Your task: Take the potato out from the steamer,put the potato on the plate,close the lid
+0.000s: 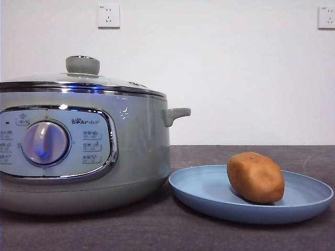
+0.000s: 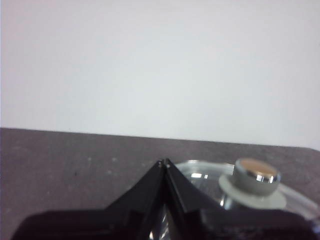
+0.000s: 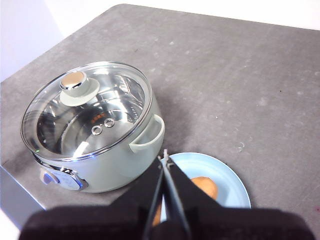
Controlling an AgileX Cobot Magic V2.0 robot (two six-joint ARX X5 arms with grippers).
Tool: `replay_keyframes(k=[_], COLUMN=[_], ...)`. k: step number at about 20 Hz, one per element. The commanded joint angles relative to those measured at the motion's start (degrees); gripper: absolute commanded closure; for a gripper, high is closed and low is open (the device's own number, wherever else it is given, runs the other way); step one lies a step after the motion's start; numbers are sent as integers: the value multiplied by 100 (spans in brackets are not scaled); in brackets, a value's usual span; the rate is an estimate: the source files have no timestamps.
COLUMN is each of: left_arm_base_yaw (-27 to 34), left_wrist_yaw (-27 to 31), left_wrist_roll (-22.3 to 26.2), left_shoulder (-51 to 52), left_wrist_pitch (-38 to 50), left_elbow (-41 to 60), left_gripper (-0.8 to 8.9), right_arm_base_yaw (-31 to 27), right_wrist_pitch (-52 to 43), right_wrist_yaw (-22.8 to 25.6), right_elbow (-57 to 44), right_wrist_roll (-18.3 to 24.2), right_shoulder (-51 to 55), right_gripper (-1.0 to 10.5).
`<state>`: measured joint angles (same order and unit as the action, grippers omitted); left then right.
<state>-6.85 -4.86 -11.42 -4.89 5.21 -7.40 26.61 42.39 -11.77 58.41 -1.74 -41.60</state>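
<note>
My left gripper (image 2: 164, 163) has its two black jaws pressed together tip to tip, with nothing between them; in the left wrist view it is held off to the side of the lid (image 2: 252, 192), whose pale knob with a shiny cap sits just beside the jaw tips at the lower right of that frame. My right gripper (image 3: 165, 159) is likewise pinched closed on nothing, its tips meeting in the lower middle of the right wrist view, above the edge of the plate (image 3: 227, 180) and near the side handle (image 3: 148, 135) of the steamer (image 3: 107, 160). Neither gripper shows in the front view. The steamer fills the left half of the front view, with its dial (image 1: 45, 143) and chrome-framed panel facing the camera, and the glass lid sits flat on its rim with the knob (image 1: 82, 65) upright on top. Through the glass in the right wrist view I see the metal inner pot (image 3: 75, 125), with two small ring shapes and a bit of orange. The potato (image 1: 255, 177) lies on its side on the light-blue plate at the lower right of the front view, toward the plate's middle, and the plate sits on the dark table (image 1: 157, 230) just beside the steamer's base. Two wall sockets (image 1: 108, 15) sit high on the white wall.
</note>
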Motion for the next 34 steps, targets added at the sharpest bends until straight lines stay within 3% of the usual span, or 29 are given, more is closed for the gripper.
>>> replay_keyframes(k=[1, 5, 11, 31, 34], left_arm_base_yaw=[22, 22, 22, 20, 20], left_wrist_yaw=[22, 26, 190, 181, 181], left_wrist_roll=[94, 92, 87, 94, 94], left_shoulder=[291, 476, 476, 472, 472], left_wrist_pitch=[20, -199, -1622, -1558, -1558], left_elbow=[352, 706, 719, 717, 717], left_gripper=[816, 816, 816, 816, 816], right_arm_base_yaw=[7, 7, 7, 7, -2], right_wrist_pitch=[-24, -17, -4, 17, 13], right_wrist_yaw=[24, 24, 17, 17, 37], right_elbow=[15, 15, 15, 15, 15], right_wrist_roll=[-33, -33, -33, -33, 422], right_shoulder=[11, 11, 11, 13, 26], right_gripper=[963, 963, 963, 963, 963])
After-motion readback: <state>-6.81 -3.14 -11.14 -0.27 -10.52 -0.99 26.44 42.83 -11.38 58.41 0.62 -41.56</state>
